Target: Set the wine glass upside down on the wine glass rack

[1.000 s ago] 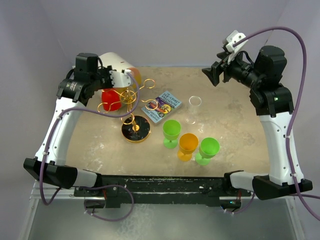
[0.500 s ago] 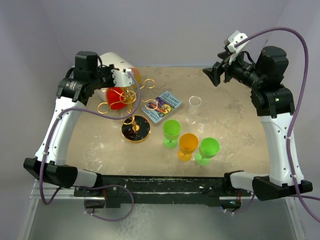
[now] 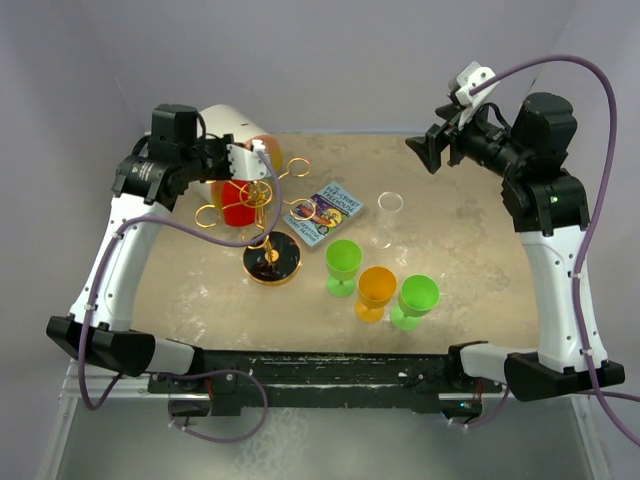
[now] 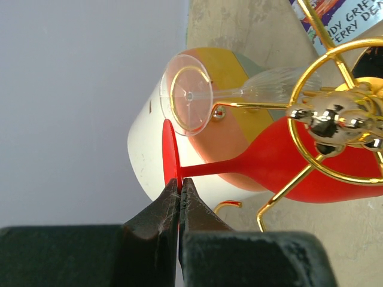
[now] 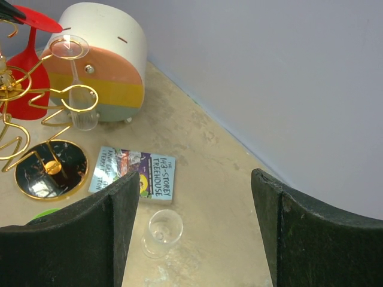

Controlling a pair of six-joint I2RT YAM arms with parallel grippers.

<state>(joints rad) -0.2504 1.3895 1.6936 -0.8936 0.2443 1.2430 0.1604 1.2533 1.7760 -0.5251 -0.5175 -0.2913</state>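
Pinches foot of red glass (image 4: 281,170) between pressed-together fingers of left gripper (image 4: 179,182). Keeps glass inverted, bowl just ahead among gold arms of rack (image 4: 326,116). Holds right gripper (image 3: 420,150) spread wide, raised above table (image 3: 480,260), clear glass (image 5: 163,230) standing well below.

The left arm (image 3: 118,245) rises from its base and bends inward, its pincer (image 4: 178,186) pinched tight on the thin foot of a red wine glass (image 4: 281,167), while the right arm (image 3: 560,265) stands tall, wrist turned inward, its pincer (image 3: 428,152) spread wide and holding nothing.
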